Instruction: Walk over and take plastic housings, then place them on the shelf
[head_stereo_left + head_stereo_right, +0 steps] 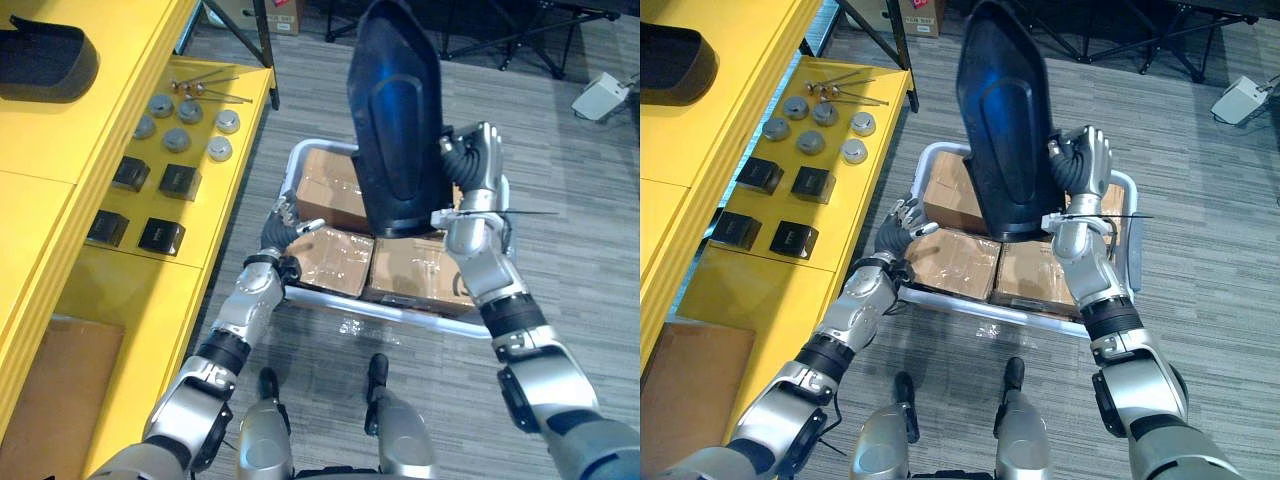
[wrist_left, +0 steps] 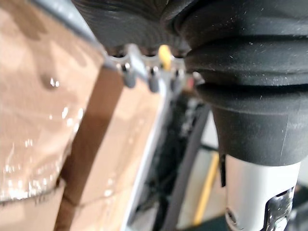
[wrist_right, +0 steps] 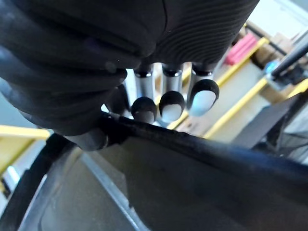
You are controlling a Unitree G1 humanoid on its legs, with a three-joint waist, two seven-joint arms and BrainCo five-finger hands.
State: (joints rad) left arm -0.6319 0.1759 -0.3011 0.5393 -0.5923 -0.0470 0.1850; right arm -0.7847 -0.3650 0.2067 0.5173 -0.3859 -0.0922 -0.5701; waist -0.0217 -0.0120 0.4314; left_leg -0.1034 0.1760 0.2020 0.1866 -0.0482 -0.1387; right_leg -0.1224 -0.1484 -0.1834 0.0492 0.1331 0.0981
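Observation:
A large black plastic housing (image 1: 395, 120) stands upright in the air above the cart, held by its right edge. My right hand (image 1: 475, 165) is shut on it; the right wrist view has its dark fingertips (image 3: 172, 106) hooked over the housing's rim (image 3: 202, 149). Relaxed and open, my left hand (image 1: 283, 228) hovers at the cart's left side above a cardboard box (image 2: 43, 110), holding nothing. A second black housing (image 1: 40, 60) lies on the top level of the yellow shelf (image 1: 60, 150) at the far left.
The grey-framed cart (image 1: 400, 315) right in front holds several taped cardboard boxes (image 1: 330, 260). The shelf's lower level (image 1: 140, 290) carries small black boxes (image 1: 180, 182), round grey caps (image 1: 176, 138) and bolts (image 1: 205, 90). Grey carpet (image 1: 580, 220) lies to the right.

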